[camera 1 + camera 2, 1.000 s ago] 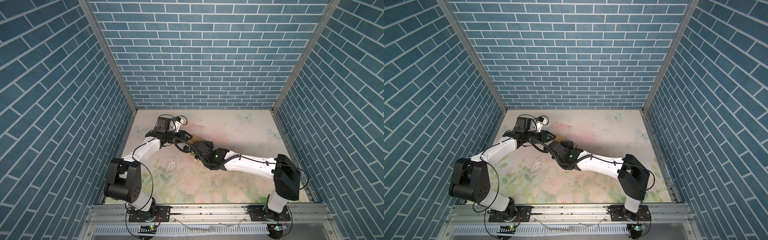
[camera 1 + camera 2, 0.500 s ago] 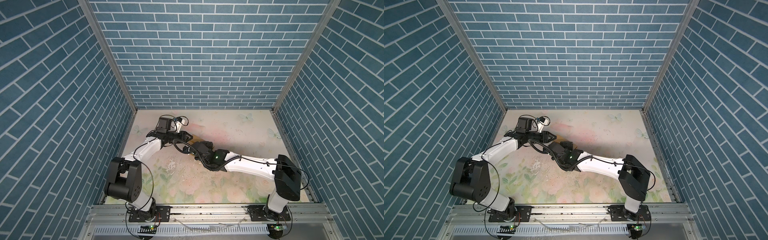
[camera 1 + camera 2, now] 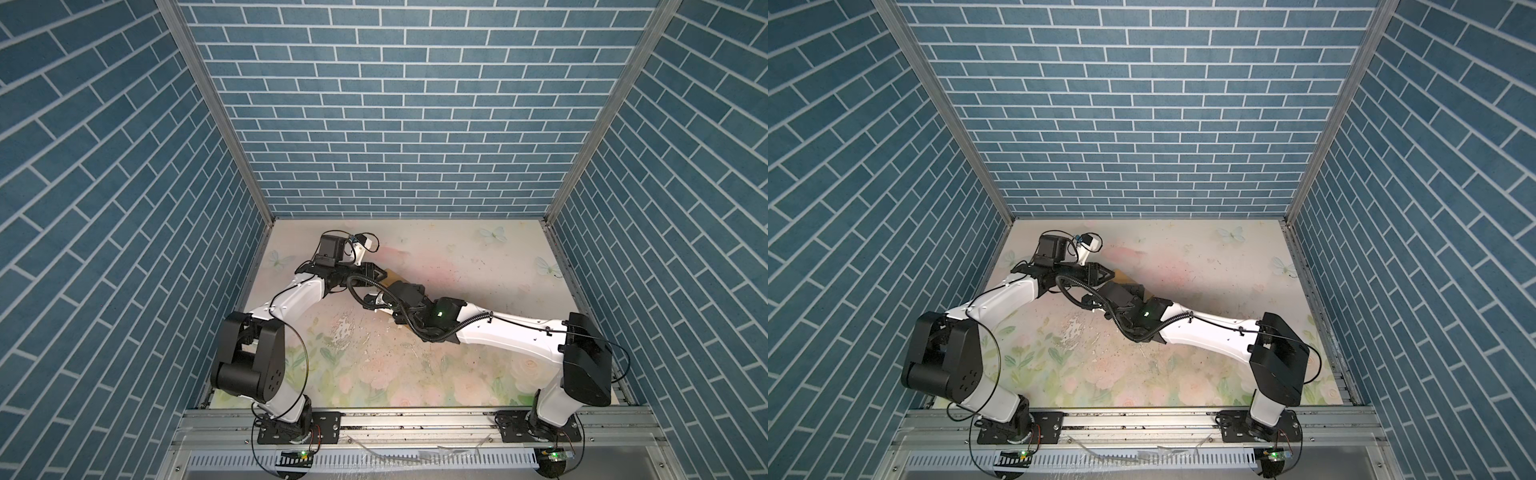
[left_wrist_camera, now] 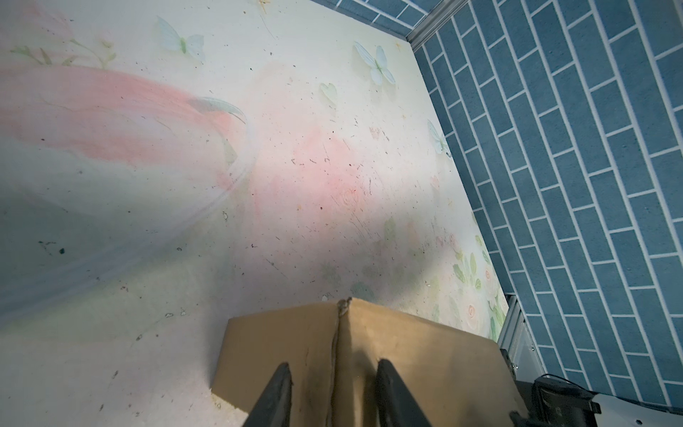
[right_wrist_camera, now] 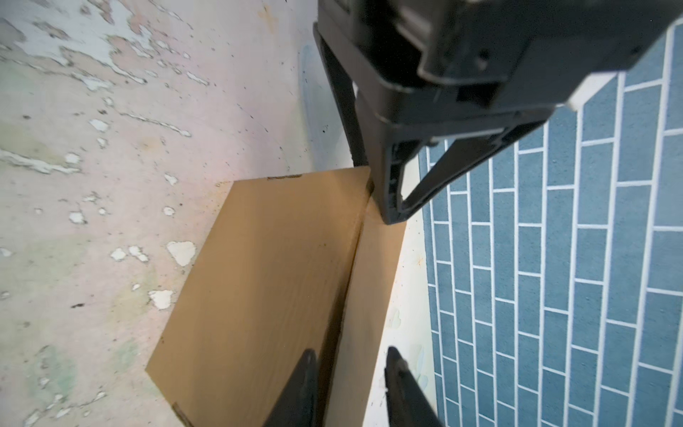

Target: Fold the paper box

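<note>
Now | paper box (image 5: 266, 266): plain brown, tented along crease | right fingers (image 5: 299, 384) apart | left fingers (image 4: 275, 395) astride crease, grip unclear

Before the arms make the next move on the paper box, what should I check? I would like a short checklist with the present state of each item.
1. Right gripper open: ok, jaws apart around the crease.
2. Left gripper firm on the paper box: cannot tell; it straddles the crease.
3. Crease formed: ok, it stands as a clear ridge.
4. Flaps and tabs tucked: cannot tell, hidden in both top views.
5. Room between grippers: not ok, both crowd one crease.
</note>
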